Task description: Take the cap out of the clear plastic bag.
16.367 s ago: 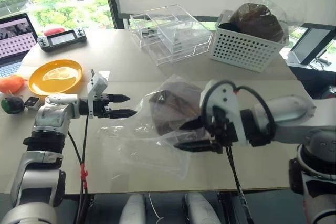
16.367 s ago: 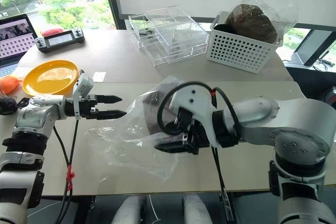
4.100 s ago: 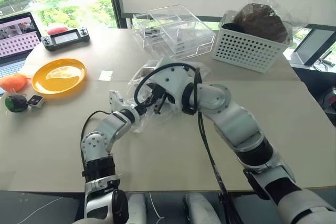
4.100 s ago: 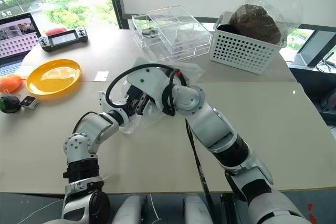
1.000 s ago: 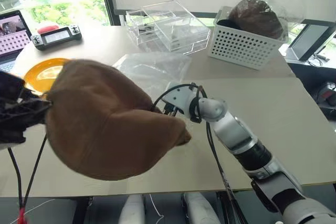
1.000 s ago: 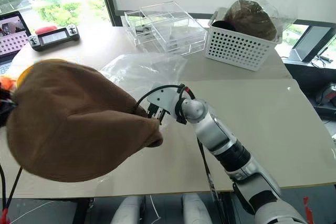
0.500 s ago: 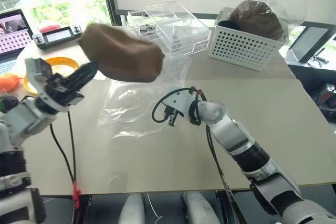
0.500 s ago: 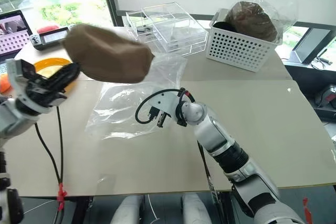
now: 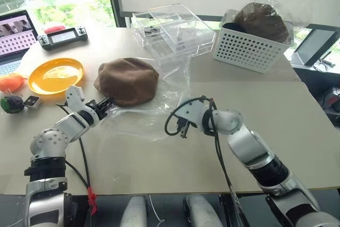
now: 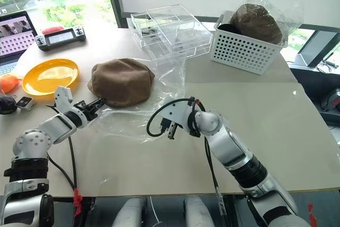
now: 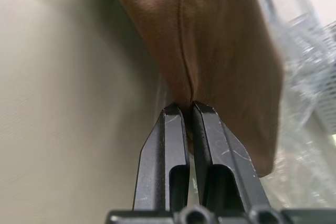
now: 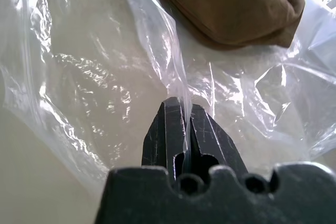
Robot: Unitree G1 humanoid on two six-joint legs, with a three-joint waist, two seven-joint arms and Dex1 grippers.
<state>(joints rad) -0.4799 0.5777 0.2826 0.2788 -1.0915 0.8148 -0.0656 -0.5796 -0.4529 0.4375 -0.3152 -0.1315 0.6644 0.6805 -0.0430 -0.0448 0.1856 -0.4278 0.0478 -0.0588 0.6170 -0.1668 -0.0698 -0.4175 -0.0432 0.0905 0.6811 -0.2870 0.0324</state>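
Observation:
The brown cap lies outside the clear plastic bag, resting on the table and on the bag's far edge. My left gripper is low at the cap's near left rim. In the left wrist view its fingers are shut on the cap's edge. The bag is spread flat and crinkled between the two arms. My right gripper is at the bag's near right edge. In the right wrist view its fingers are shut on a raised fold of film, with the cap beyond.
An orange plate sits left of the cap. A rigid clear compartment box stands behind it. A white basket holds a darker bagged cap. A laptop, a game controller and small items line the left edge.
My left gripper has swung the cap down from high near the camera onto the table by the bag. The right gripper keeps its pinch on the film and has shifted slightly.

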